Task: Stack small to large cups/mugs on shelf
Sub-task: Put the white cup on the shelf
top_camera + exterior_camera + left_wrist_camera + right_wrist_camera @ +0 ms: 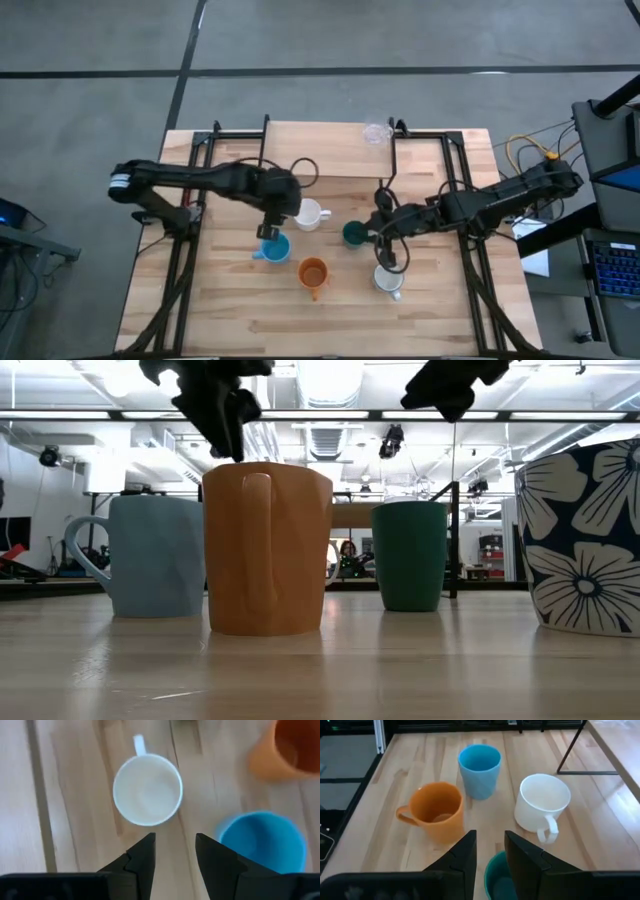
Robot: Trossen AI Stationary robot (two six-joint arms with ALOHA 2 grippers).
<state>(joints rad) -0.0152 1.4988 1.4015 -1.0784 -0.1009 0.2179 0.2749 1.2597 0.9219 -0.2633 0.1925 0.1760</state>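
Patterned mug [590, 540] cut off at frame edge

Cluster, table centre: glossy white mug [311, 214], light blue mug [275, 248], orange mug [313, 272], dark teal-green cup [354, 234], flower-patterned mug [388, 280]; all upright, near one another, none touching.
Gaps: bare wood shows between white and blue mugs; narrower between orange and blue.
Overhead: left gripper [174, 851] between white and blue; right gripper [490, 851] above teal cup.
Shelf: light-wood board [320, 150] bare except tiny clear glass [376, 132].
Front table strip: free.
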